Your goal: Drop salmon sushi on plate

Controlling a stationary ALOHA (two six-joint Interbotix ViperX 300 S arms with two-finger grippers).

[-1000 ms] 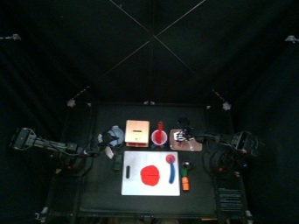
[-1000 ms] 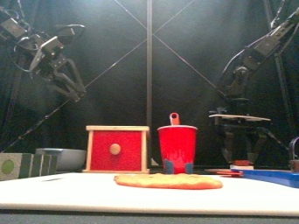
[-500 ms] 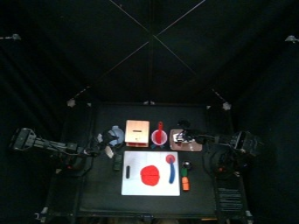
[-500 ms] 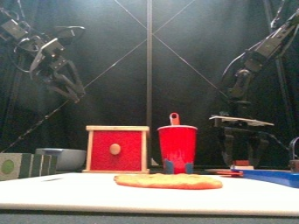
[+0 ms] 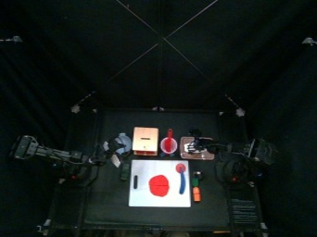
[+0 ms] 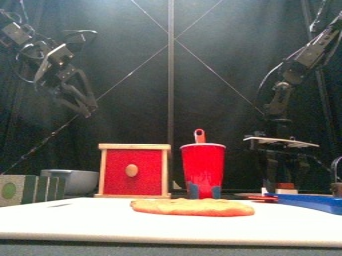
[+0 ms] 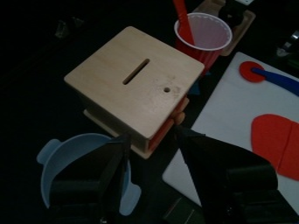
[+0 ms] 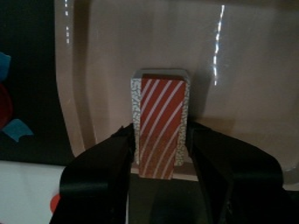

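- The right arm had sunk lower over the far right of the table than in the front view of a second before. The left arm showed no change.
- The right gripper (image 8: 162, 133) stood with its jaws spread wide, one on each side of the salmon sushi (image 8: 163, 109). The jaws had just closed on it.
- The salmon sushi, a red-and-white striped block, lay flat on the plate (image 8: 111, 70), at its front edge.
- Judgement: with the sushi resting on the plate, the placing appeared done or all but done. What remained was for the jaws to let go of it.
- The left gripper (image 7: 158, 156) hung raised at the left, jaws parted and empty, facing a wooden slotted box (image 7: 135, 83) and a red cup (image 7: 201, 33).
- The black table (image 5: 111, 125) also bore a white board (image 5: 143, 171) at its front.
- Black curtains enclosed the pen, and no person was visible.
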